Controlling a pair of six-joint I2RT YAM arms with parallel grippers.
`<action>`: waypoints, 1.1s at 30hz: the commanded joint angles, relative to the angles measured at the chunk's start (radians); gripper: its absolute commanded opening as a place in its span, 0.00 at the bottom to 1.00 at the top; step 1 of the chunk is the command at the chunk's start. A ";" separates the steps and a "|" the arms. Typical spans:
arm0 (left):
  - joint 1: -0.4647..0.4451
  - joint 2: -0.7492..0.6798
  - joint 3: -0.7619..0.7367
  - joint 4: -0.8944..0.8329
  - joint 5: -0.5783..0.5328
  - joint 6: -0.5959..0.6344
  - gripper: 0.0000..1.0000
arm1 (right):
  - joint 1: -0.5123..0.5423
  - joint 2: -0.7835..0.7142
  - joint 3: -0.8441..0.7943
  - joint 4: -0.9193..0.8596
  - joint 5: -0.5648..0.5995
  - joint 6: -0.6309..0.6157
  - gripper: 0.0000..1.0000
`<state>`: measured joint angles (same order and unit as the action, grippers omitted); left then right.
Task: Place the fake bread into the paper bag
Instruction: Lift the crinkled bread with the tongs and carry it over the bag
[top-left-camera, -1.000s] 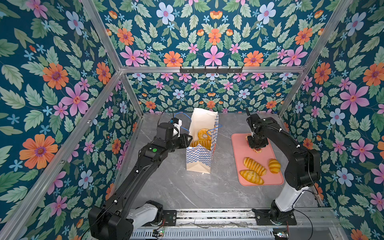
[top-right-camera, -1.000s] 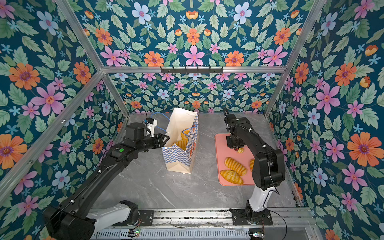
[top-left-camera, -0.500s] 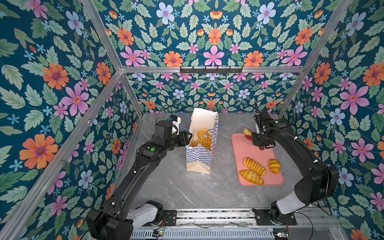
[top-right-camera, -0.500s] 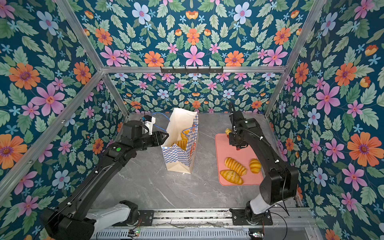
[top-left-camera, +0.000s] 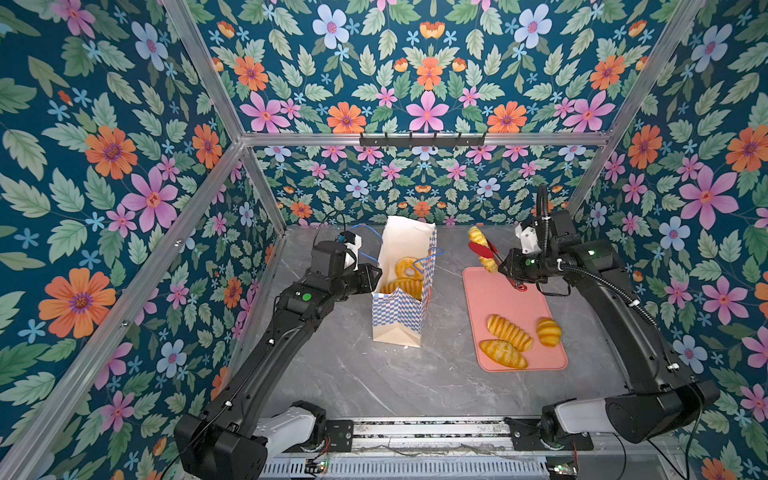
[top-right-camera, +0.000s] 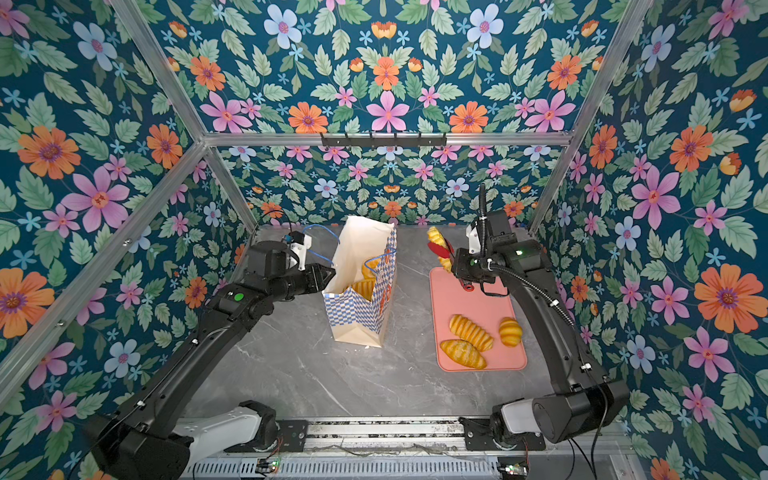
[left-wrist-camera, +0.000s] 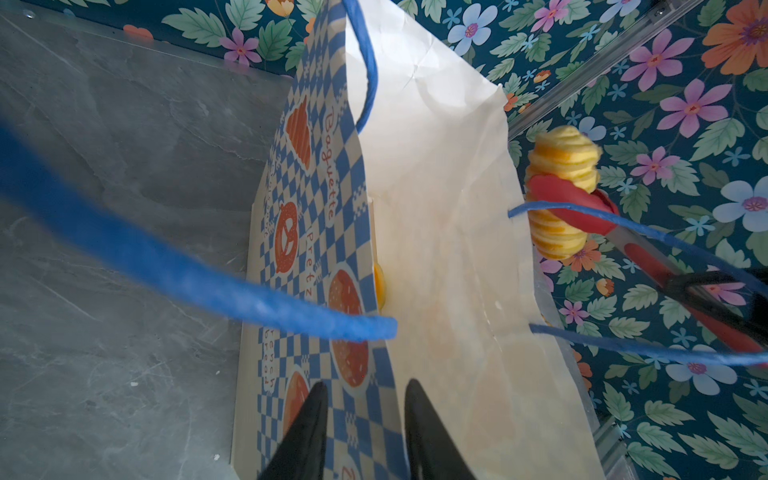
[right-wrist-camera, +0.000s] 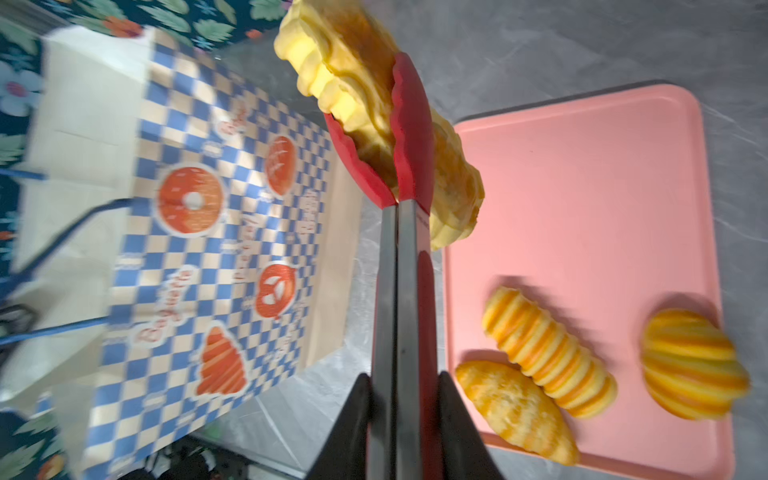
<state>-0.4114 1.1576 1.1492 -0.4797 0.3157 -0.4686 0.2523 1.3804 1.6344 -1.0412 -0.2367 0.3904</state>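
The paper bag (top-left-camera: 398, 312) (top-right-camera: 358, 308) stands open mid-table, and a ring doughnut (top-left-camera: 408, 268) and a ridged loaf (top-left-camera: 400, 287) of fake bread lie inside it. My left gripper (top-left-camera: 374, 276) (left-wrist-camera: 365, 390) is open, one finger on each side of the bag's left rim. My right gripper (top-left-camera: 513, 270) (right-wrist-camera: 401, 378) is shut on the red-tipped tongs (top-left-camera: 480, 249) (right-wrist-camera: 409, 137). The tongs pinch a ridged yellow loaf (top-left-camera: 477, 237) (top-right-camera: 435, 236) (right-wrist-camera: 353, 79) in the air, right of the bag's mouth and over the tray's far end.
The flat pink tray (top-left-camera: 505, 297) (right-wrist-camera: 582, 174) lies right of the bag. On its near half are two oblong loaves (top-left-camera: 509, 332) (top-left-camera: 503, 354) and a rounder bun (top-left-camera: 548, 331). The bag's blue cord handles (left-wrist-camera: 187, 266) hang loose near the left gripper. Flowered walls enclose the table.
My right gripper closed the tongs on the loaf at the tray's far end, lifted it, and carried it up and left toward the bag. The left arm has barely moved.
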 joint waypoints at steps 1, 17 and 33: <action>0.000 0.002 0.005 0.007 0.006 0.000 0.31 | 0.008 -0.012 0.043 0.092 -0.127 0.072 0.25; 0.000 0.001 -0.011 0.025 0.032 -0.028 0.16 | 0.098 0.062 0.277 0.300 -0.303 0.251 0.26; -0.004 -0.012 -0.025 0.039 0.032 -0.049 0.11 | 0.352 0.264 0.411 0.292 -0.173 0.262 0.25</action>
<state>-0.4141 1.1519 1.1278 -0.4641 0.3416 -0.5167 0.5972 1.6402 2.0491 -0.7853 -0.4305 0.6460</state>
